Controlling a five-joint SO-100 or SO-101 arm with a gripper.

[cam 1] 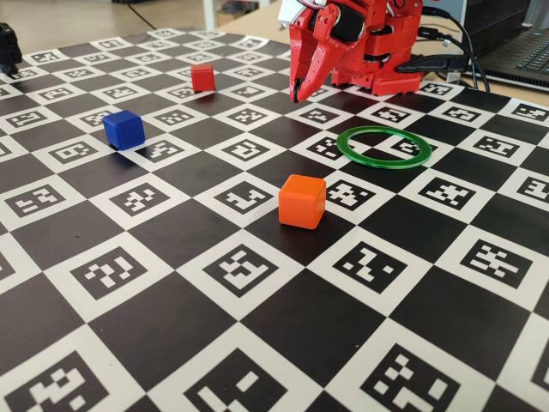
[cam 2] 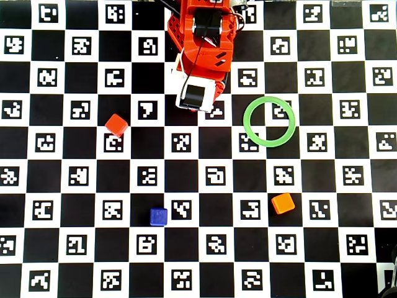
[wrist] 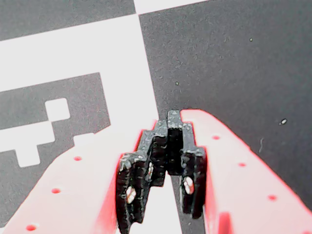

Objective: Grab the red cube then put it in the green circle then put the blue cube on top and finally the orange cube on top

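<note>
The red cube (cam 1: 202,77), glossy and probably light and slippery (rounded edges too), is best taken squarely across two flat faces by the gripper (wrist: 163,156), whose jaws are pressed together on nothing.

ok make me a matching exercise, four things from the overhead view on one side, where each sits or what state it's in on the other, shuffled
Things:
1. red cube
2. blue cube
3. orange cube
4. green circle

Places or states, overhead view:
A. below the ring, toward the right
B. empty, nothing inside it
C. far left, level with the ring
D. lower row, left of the orange one

Pairs: 1-C, 2-D, 3-A, 4-B
</note>
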